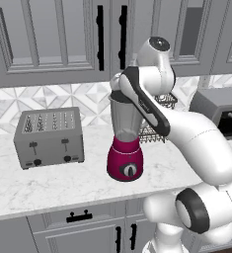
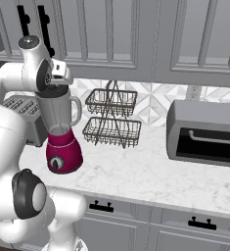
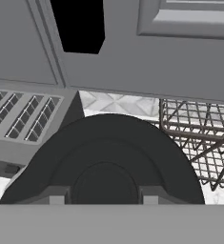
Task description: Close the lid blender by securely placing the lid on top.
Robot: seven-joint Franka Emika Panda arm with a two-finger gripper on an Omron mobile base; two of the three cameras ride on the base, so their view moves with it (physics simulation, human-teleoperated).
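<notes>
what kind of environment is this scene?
A simulated kitchen, by the look of it: a marble counter with a toaster and blender, grey cabinets above, and a wire basket rack against a tiled backsplash.

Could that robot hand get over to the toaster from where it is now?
Probably yes. The gripper sits at the top of the blender, with the lid there, and bare counter separates blender and toaster.

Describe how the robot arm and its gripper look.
The arm is glossy white with rounded, bulbous links, dark grey round joint caps and a dark band along the forearm. The gripper has a white hand body with dark fittings; its small dark fingertips barely show in the hand view.
</notes>
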